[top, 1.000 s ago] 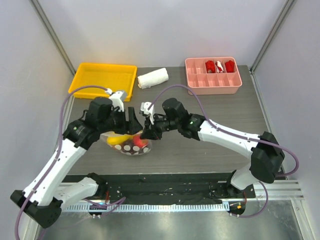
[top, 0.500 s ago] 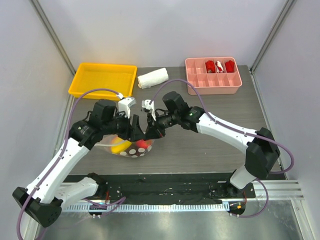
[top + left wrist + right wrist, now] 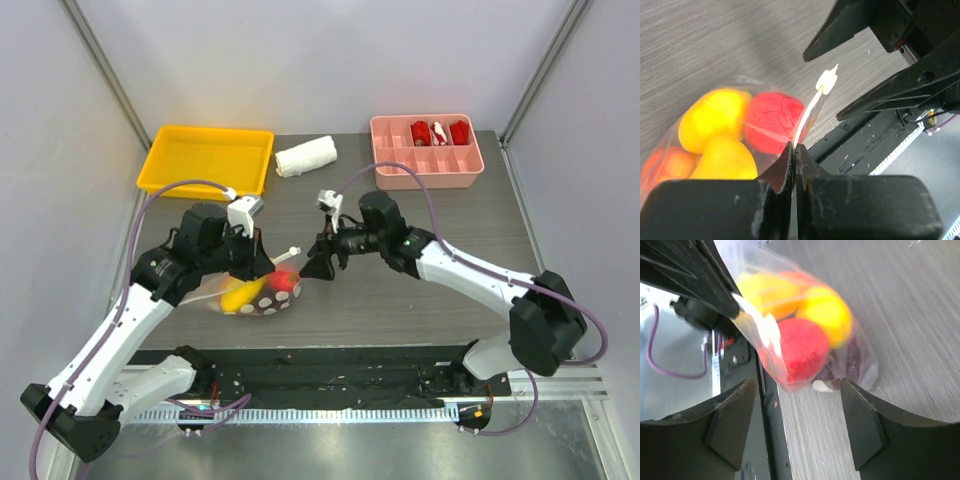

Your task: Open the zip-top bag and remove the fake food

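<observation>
Near the front middle of the table (image 3: 430, 300), spotting a clear change from half a second back: had the right gripper (image 3: 322, 264) nosed right up against the bag (image 3: 258, 297), now got it backed off to the right, fingers spread wide and gripping nothing. Leaves a thin white strip (image 3: 812, 107) off the bag's top edge poking out toward it.

Meanwhile, just now got the left gripper (image 3: 794, 150) squeezed tight on that same top edge, right where the strip begins, holding the bag up by it. Can't tell whether the bottom rests on the table.

For the task, reads like a tug at the seal and then a let-go. Can't honestly say whether the mouth is open yet. Still seeing all the plastic fruit (image 3: 740, 130) inside, 2 yellow bits and 1 red up front, so nothing removed so far.

Pose-wise: left arm bent at the elbow, wrist hanging over the bag. Right arm stretched low across from its base, wrist aimed left at the bag.
</observation>
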`<state>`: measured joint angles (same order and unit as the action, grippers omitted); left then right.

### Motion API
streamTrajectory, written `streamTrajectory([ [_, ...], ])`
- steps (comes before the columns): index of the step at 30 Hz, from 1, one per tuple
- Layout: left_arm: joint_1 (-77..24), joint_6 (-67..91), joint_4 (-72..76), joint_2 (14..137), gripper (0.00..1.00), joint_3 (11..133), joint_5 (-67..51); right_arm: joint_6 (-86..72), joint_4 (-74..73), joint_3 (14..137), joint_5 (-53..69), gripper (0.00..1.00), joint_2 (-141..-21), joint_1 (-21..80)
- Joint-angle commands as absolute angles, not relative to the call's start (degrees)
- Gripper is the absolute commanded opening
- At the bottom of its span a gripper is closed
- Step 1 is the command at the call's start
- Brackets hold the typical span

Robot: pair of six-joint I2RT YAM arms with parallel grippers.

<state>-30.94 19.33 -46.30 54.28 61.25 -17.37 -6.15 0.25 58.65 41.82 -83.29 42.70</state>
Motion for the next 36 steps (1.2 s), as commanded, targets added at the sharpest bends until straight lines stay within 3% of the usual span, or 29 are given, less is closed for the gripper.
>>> streamTrajectory([
  [1,-30.94,21.36,-42.89,51.16,0.00,61.26,-17.40,-17.56,21.86,48.18,39.63,0.75,-76.12,42.45],
  [9,-30.94,21.71,-41.75,50.45,0.00,59.24,-18.02,-26.54,39.54,44.21,42.80,0.54,-79.01,42.63],
  [17,-30.94,22.32,-39.73,49.66,0.00,58.27,-20.47,-24.09,34.98,50.09,44.12,0.51,-84.63,43.33],
  [20,-30.94,22.33,-39.38,49.57,0.00,58.27,-21.79,-24.52,36.12,49.66,44.65,0.34,-85.60,43.86],
  [21,-30.94,22.24,-38.94,49.66,0.00,58.27,-22.14,-25.48,37.86,49.48,45.00,0.13,-85.61,43.86],
  [22,-30.94,22.67,-38.76,49.75,0.00,58.36,-21.97,-25.84,38.49,49.13,45.09,0.04,-85.61,44.03],
  [23,-30.94,23.28,-38.67,49.83,0.20,58.62,-20.49,-26.27,38.84,48.87,44.48,0.01,-85.61,44.03],
  [26,-30.94,25.66,-34.99,50.18,0.58,58.71,-20.13,-26.54,38.93,48.26,44.21,0.01,-84.99,44.12],
  [28,-30.94,26.19,-33.06,51.93,0.59,59.32,-20.57,-26.54,38.94,48.16,44.73,0.02,-84.90,44.21],
  [36,-30.94,25.32,-31.11,57.83,0.44,61.70,-21.71,-27.86,39.20,47.90,44.91,0.01,-84.64,44.38],
])
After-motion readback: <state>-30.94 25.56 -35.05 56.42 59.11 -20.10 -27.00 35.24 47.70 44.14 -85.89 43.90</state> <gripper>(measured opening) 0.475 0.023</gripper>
